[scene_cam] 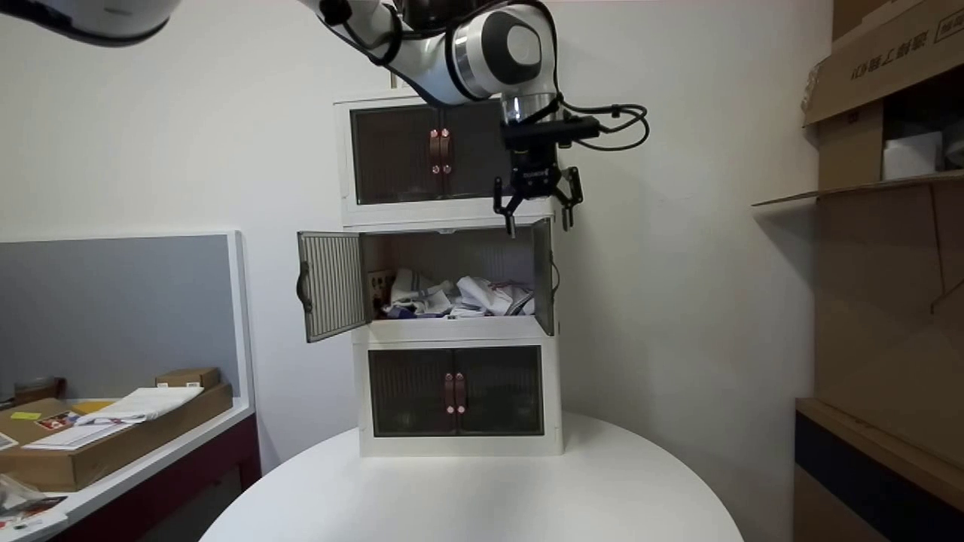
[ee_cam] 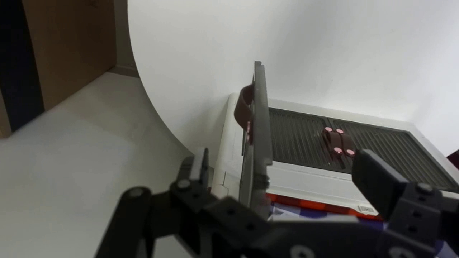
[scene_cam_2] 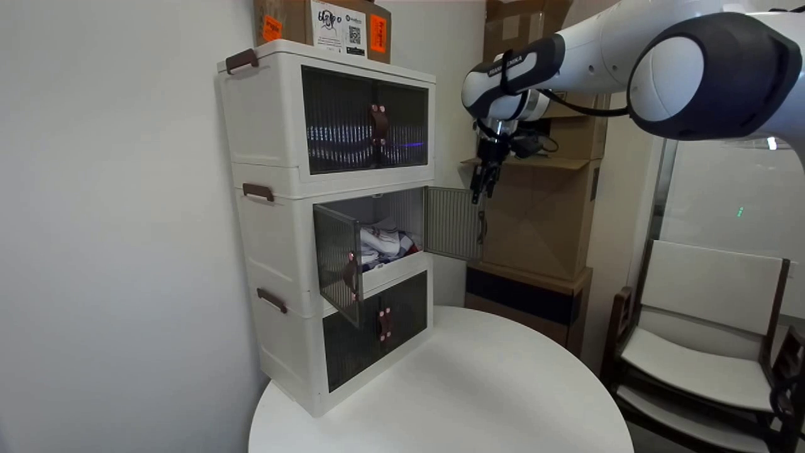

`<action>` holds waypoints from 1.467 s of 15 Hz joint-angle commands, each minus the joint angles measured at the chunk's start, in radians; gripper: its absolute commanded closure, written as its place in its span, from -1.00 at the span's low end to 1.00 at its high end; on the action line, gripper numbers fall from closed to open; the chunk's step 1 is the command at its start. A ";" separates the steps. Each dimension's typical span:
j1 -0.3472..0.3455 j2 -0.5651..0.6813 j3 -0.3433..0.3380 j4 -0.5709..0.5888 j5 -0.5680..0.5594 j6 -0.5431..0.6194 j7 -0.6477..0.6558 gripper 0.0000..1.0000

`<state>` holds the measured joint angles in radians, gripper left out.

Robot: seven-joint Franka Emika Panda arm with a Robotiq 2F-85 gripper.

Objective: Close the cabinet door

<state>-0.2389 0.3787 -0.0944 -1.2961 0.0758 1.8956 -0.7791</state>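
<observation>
- In an exterior view the white cabinet (scene_cam: 452, 331), three tiers high, stands at the centre of the frame on a round white counter (scene_cam: 467, 504) at the bottom.
- Its middle tier is open: the left door (scene_cam: 335, 290) is turned outward toward the left of the frame, and the right door (scene_cam: 544, 278) shows nearly edge-on.
- Crumpled white cloth (scene_cam: 482, 295) lies inside that tier.
- The top doors (scene_cam: 395, 154) and the bottom doors (scene_cam: 413, 391) are closed.
- The gripper (scene_cam: 539, 223) points down, above centre of the frame, near the upper edge of the right door.
- In the wrist view the fingers (ee_cam: 378, 179) are spread wide, released; the right door's edge shows between them, nearer the finger at lower left. Whether either touches it, I cannot tell.
- In an exterior view the robot arm (scene_cam_2: 604, 50) reaches in from the upper right, and a white chair (scene_cam_2: 698, 365) stands at lower right.
</observation>
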 commanded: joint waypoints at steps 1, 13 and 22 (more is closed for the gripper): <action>0.016 -0.020 0.016 -0.047 -0.014 0.008 -0.046 -1.00; 0.079 -0.226 0.070 -0.402 -0.003 0.224 -0.073 -1.00; 0.117 -0.327 0.070 -0.618 0.058 0.486 -0.045 -1.00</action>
<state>-0.1339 0.1044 -0.0219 -1.8196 0.0911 2.2815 -0.8298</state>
